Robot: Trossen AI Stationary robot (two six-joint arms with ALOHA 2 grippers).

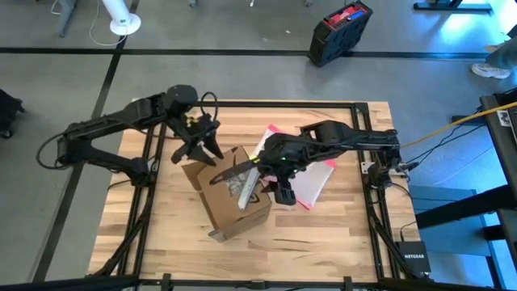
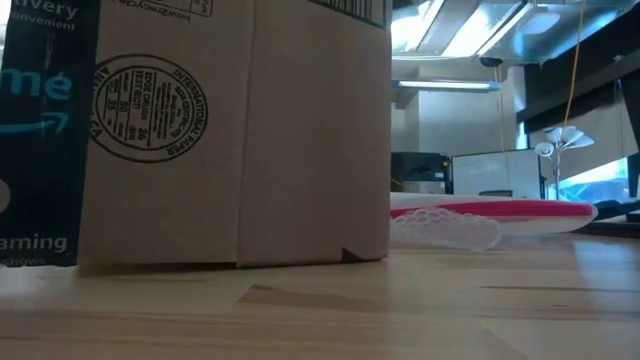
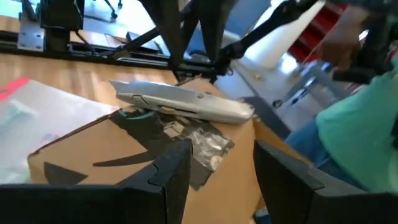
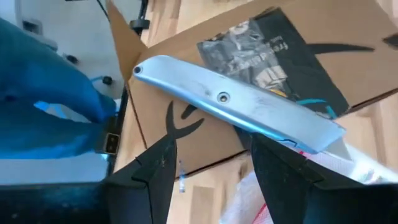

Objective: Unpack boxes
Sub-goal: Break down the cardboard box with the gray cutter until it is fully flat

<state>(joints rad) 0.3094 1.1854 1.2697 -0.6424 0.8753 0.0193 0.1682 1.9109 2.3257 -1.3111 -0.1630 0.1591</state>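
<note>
Cardboard made up the brown box (image 1: 230,192), which stood near the table's (image 1: 161,234) middle with its black printed tape facing up. At the box's ten o'clock corner the left gripper (image 1: 199,149) hung with fingers apart and nothing between them. From three o'clock the right gripper (image 1: 257,168) reached over the box top, its fingers open above a silver utility knife (image 4: 236,102) lying across the tape. A clear pouch (image 1: 311,179) lay at the box's three o'clock.
</note>
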